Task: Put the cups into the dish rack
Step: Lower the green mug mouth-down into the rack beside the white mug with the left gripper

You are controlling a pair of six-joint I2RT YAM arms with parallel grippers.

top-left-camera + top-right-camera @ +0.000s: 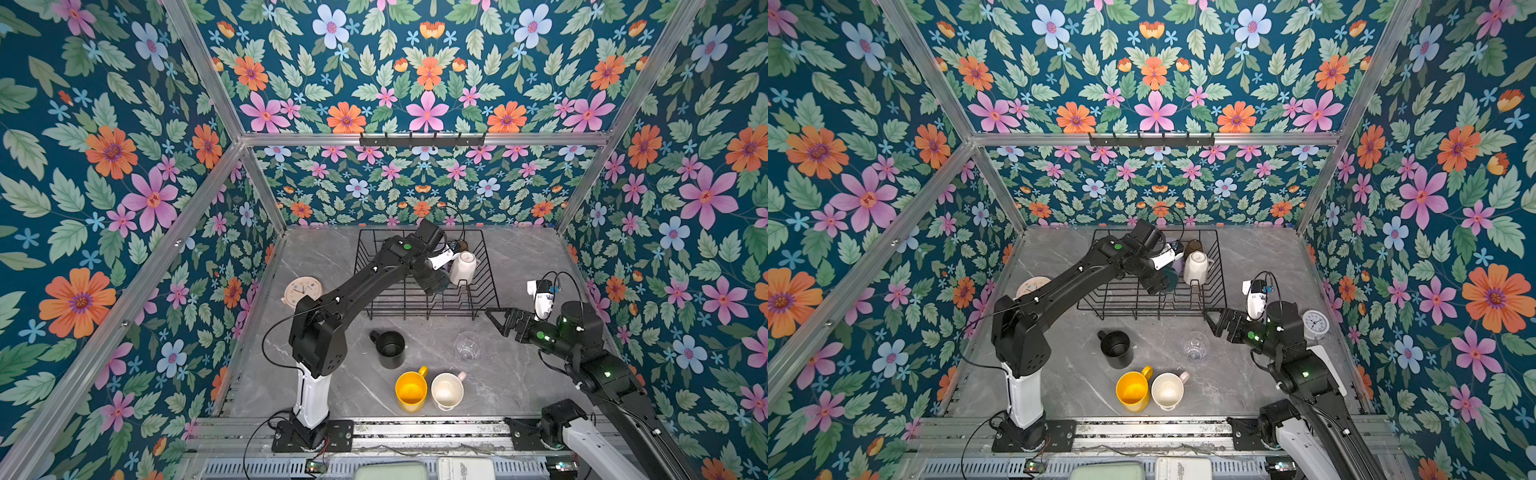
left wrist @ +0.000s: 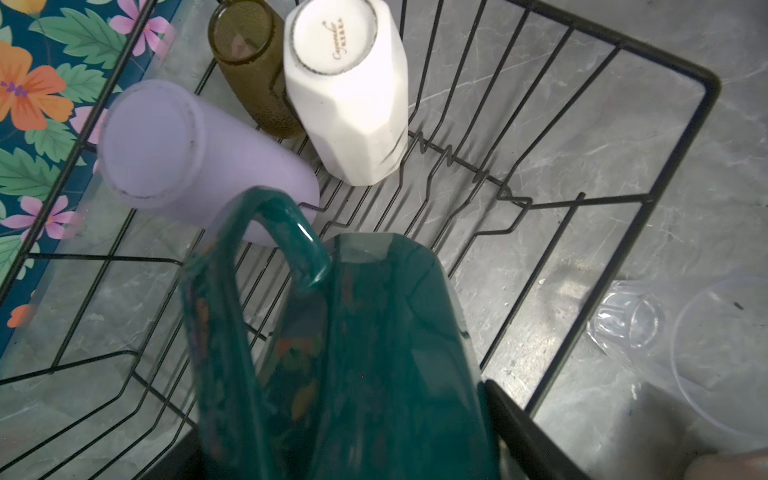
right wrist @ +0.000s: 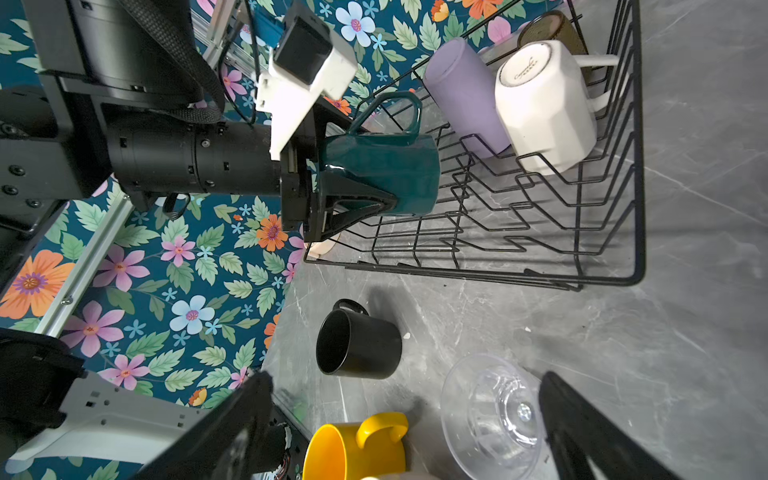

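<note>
Left gripper (image 3: 357, 166) pinching the dark-green mug (image 2: 374, 332) over the dish rack (image 1: 386, 303); right gripper (image 1: 496, 321) spread and holding nothing.

From where I stand, the black wire dish rack fills the 12 o'clock end of the grey table (image 1: 519, 270). The left gripper reaches into its middle, jaws clamped around the dark-green mug's base end, mouth pointing away from the wrist; I can't tell whether it touches the wires. The right gripper hangs wide apart at the rack's 4 o'clock corner. Inside, toward 2 o'clock, the white mug (image 1: 463, 268) stands mouth down, with the lilac tumbler (image 2: 187, 153) at its 9 o'clock and the olive-brown tumbler (image 2: 253, 62) at its 12. Out on the table the black mug (image 1: 390, 349) sits mid-table, the clear glass (image 1: 467, 345) at its 3 o'clock. At 6 o'clock are the yellow mug (image 1: 411, 390) and, just beside it, the pale-pink mug (image 1: 446, 390).
</note>
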